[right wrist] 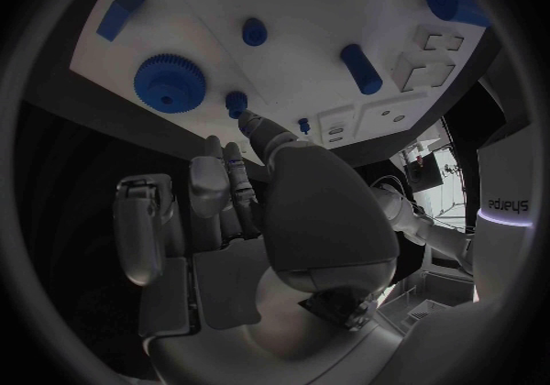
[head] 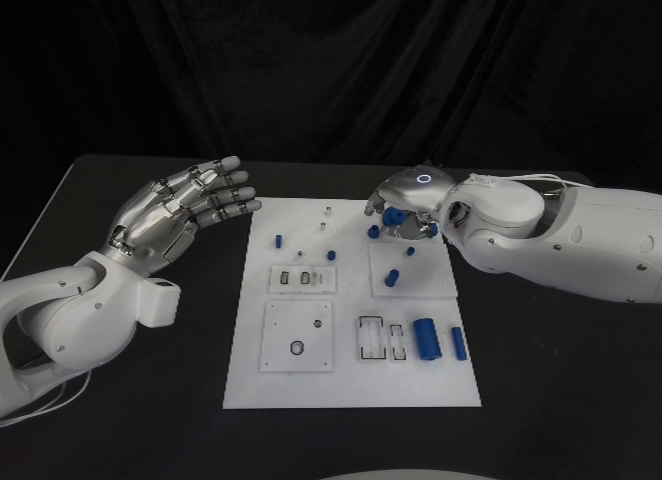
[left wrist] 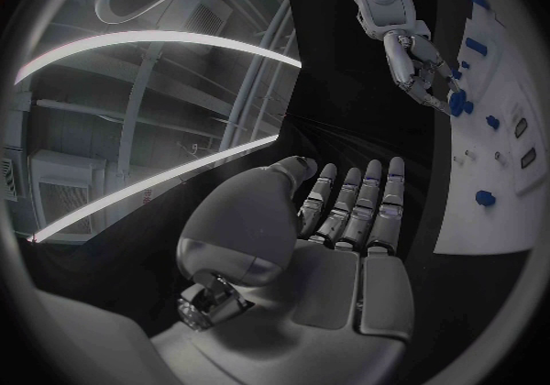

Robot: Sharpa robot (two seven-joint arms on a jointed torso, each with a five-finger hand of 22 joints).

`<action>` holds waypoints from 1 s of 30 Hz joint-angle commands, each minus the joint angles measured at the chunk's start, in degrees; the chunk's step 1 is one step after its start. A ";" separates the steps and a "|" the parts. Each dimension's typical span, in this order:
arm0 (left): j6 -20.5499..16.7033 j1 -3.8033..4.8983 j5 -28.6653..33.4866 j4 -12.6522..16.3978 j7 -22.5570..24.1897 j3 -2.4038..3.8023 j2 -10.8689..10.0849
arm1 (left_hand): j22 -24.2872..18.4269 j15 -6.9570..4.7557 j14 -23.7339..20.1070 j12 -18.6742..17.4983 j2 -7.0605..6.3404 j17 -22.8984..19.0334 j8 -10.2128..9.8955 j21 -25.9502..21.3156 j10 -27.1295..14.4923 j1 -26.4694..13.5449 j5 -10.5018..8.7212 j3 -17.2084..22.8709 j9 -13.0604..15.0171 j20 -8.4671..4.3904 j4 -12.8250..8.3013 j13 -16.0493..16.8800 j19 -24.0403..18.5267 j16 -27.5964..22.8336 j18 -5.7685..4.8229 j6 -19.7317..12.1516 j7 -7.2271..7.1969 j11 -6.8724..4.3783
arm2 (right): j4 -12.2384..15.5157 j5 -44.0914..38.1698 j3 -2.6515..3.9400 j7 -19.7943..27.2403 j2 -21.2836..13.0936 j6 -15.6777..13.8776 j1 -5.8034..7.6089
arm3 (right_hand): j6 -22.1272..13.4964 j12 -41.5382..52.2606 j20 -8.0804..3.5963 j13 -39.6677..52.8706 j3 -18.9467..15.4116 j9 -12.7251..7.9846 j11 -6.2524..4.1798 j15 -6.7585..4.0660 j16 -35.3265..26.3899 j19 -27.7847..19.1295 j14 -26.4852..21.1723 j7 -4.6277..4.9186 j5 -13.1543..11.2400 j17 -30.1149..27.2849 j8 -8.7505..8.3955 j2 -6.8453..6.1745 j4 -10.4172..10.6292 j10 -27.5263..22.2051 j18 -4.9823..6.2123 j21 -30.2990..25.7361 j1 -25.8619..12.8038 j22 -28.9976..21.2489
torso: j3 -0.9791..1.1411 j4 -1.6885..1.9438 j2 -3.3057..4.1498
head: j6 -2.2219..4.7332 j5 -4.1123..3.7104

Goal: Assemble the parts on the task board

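Head view first, operator: your left robot hand (head: 180, 212) hangs beside the left edge of the task board (head: 353, 385), fingers spread apart and holding nothing. On the white board you see small blue parts (head: 423, 340) lying near its right side. Your right robot hand (head: 406, 212) is over the board's far right corner by a blue gear (right wrist: 170, 82); you cannot tell whether its fingers grip anything. You look to be at the gear step; next you likely need careful alignment. Black desk (head: 562, 400) below, dark curtain behind.
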 commanded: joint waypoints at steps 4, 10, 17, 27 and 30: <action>0.97 0.11 0.45 -0.10 12.21 -0.07 0.12 | -0.06 0.32 0.08 0.20 -0.02 0.07 0.38 0.10 0.42 -0.39 0.28 0.42 0.06 0.15 -0.01 0.08 -0.33 0.30 -1.10 0.22 -0.03 0.04 | -1.45 0.99 0.04 1.77 0.95 -2.81 -0.78 | 0.88 -0.32 0.25 0.12 -0.05 0.24 0.12 0.54 -0.39 4.28 0.01 0.17 0.15 -0.05 -0.26 0.47 0.46 0.75 -0.31 -0.16 -0.30 12.80 | 0.04 0.11 -0.09 | 0.06 -0.29; 1.09 0.11 0.45 -0.22 12.26 -0.12 0.14 | -0.07 0.33 -0.03 0.26 0.10 0.06 0.47 0.11 0.53 -0.42 0.29 0.78 0.08 0.12 -0.06 0.09 -0.35 0.38 -1.14 0.47 0.05 0.16 | -2.42 1.77 0.04 2.31 1.67 -2.64 -1.47 | 2.33 -0.47 0.67 0.22 0.42 0.72 0.15 0.94 -0.54 4.17 -0.12 0.11 0.93 -0.23 -0.04 0.83 0.59 1.95 -0.27 -0.23 0.27 12.65 | 0.04 -0.02 -0.16 | -0.02 -0.34; 1.22 0.10 0.45 -0.49 12.32 -0.23 0.16 | -0.07 0.32 -0.08 0.29 0.11 0.05 0.42 0.12 0.57 -0.43 0.30 0.92 0.06 0.11 -0.09 0.10 -0.36 0.41 -1.15 0.35 0.10 0.21 | -3.68 2.06 0.05 3.11 2.50 -3.21 -2.44 | 3.48 -0.77 0.94 0.22 0.90 1.19 0.22 1.18 -0.73 4.02 -0.32 -0.12 1.66 -0.56 0.16 0.94 0.63 2.62 -0.22 -0.30 0.69 12.46 | 0.06 -0.02 -0.22 | 0.10 -0.52; 1.43 0.09 0.45 -0.74 12.16 -0.32 0.14 | -0.07 0.31 -0.15 0.30 0.14 0.04 0.42 0.12 0.59 -0.44 0.30 1.04 0.05 0.11 -0.10 0.10 -0.37 0.42 -1.15 0.38 0.13 0.25 | -5.19 3.07 0.06 3.85 3.04 -4.02 -3.20 | 6.52 -0.83 1.22 0.43 1.57 2.82 0.14 1.43 -0.90 3.95 -0.47 -0.08 2.11 -0.82 1.25 1.27 0.66 4.58 -0.19 -0.35 1.41 12.39 | 0.08 -0.04 -0.25 | 0.00 -0.45; 1.52 0.09 0.57 -0.92 12.07 -0.33 0.25 | -0.07 0.31 -0.15 0.30 0.14 0.04 0.42 0.12 0.59 -0.44 0.30 1.04 0.05 0.11 -0.10 0.10 -0.37 0.42 -1.15 0.38 0.13 0.25 | -5.64 3.33 0.06 4.12 3.31 -4.31 -3.40 | 6.83 -0.74 1.24 0.51 1.71 3.14 0.07 1.42 -0.94 4.00 -0.50 -0.08 2.13 -0.90 1.36 1.42 0.63 5.18 -0.21 -0.34 1.60 12.45 | 0.10 -0.02 -0.25 | 0.01 -0.52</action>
